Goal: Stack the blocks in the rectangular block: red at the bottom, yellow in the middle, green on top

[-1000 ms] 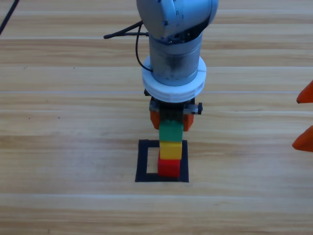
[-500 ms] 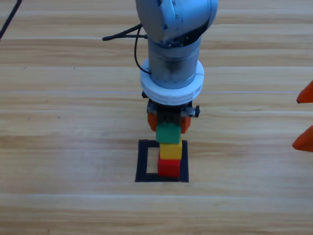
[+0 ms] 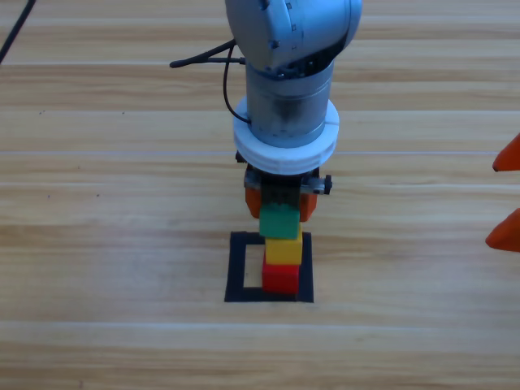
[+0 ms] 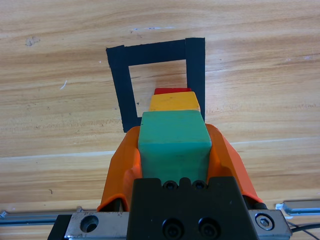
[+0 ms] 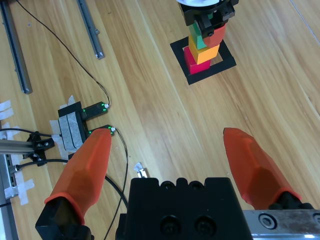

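The high view looks down on the tabletop (image 3: 97,244) from above. The left wrist view sits close, looking along its end effector (image 4: 172,145) toward the tape square (image 4: 117,75) at 12 o'clock. The right wrist view sees that square (image 5: 227,60) from afar, at 1 o'clock.

The worktop (image 3: 122,244) is light wood with lengthwise plank seams. A square outline of black tape (image 3: 240,268) lies flat on it, bare wood showing in its centre. The red cube (image 3: 280,279) rests on the wood inside the outline, against its right strip.
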Robot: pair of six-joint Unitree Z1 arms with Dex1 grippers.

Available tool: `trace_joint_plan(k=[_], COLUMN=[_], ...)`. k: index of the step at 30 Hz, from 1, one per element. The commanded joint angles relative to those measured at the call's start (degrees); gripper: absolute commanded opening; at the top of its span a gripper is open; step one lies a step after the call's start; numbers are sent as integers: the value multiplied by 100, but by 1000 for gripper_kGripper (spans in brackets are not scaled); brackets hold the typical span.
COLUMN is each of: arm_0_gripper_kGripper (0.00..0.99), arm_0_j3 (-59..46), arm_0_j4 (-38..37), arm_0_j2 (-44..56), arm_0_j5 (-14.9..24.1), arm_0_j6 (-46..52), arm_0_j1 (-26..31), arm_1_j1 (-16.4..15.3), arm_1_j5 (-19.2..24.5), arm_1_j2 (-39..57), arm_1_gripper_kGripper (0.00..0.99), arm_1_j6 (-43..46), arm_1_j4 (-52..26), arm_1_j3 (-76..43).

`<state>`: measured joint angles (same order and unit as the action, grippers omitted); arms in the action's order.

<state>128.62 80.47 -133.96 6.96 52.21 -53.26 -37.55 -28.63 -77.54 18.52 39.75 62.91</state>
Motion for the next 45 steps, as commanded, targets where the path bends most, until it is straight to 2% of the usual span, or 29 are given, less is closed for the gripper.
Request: trace_joint_plan(k=[1,39,40,41,42,43,45], arm_0_gripper_kGripper=[0,15,138,341,627,813,971], arm_0_j3=[40,154,154,154,154,93,5], arm_0_j4=[21,12,12,12,21,30,30], arm_0_j2=[-236,-351,-307,-263,-201,-131,1], arm_0_j5=[33,51,51,51,51,60,68], arm_0_j6=[35,70,70,79,88,123,132], arm_0_j1=[-105,-114,-114,-105,-114,-114,-105], arm_1_j1=[142,142,142,142,142,142,142], arm_1_j5=[-55,-55,-55,-55,-46,-55,-55], arm_1_j2=[-24,-7,-7,-7,-7,-7,-7], arm_1_gripper_kGripper=[986,986,986,986,986,986,986], arm_1_j6=[2,11,20,20,20,20,20], arm_1_j4=[-72,-72,-72,-72,-72,-72,-72], arm_1_j3=[-174,-174,-174,-183,-174,-174,-183])
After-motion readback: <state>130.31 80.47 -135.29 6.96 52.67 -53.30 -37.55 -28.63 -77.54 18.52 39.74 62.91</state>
